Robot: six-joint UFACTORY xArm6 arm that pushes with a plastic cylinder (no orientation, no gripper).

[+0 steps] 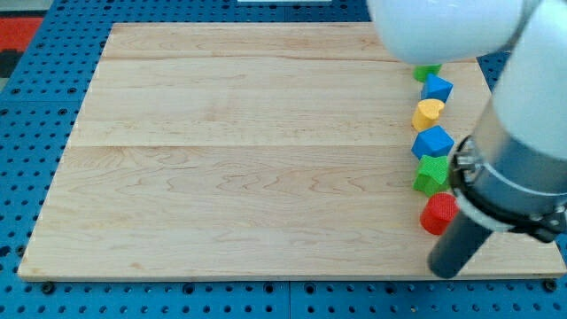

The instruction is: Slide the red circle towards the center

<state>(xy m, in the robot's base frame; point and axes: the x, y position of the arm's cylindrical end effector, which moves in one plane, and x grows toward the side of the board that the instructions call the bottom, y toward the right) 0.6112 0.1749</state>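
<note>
The red circle (pixel 437 213) lies near the board's lower right, partly hidden by my arm. My rod comes down from the arm at the view's right, and my tip (pixel 444 268) sits just below the red circle, slightly to its right, close to the board's bottom edge. Above the red circle a column of blocks runs up the right side: a green block (pixel 431 174), a blue block (pixel 432 142), a yellow block (pixel 427 113), another blue block (pixel 436 88) and a green block (pixel 427 70) partly hidden under the arm.
The wooden board (pixel 248 159) lies on a blue pegboard table (pixel 27 133). My white arm body (pixel 461 31) and dark wrist (pixel 518 190) cover the board's right edge and top right corner.
</note>
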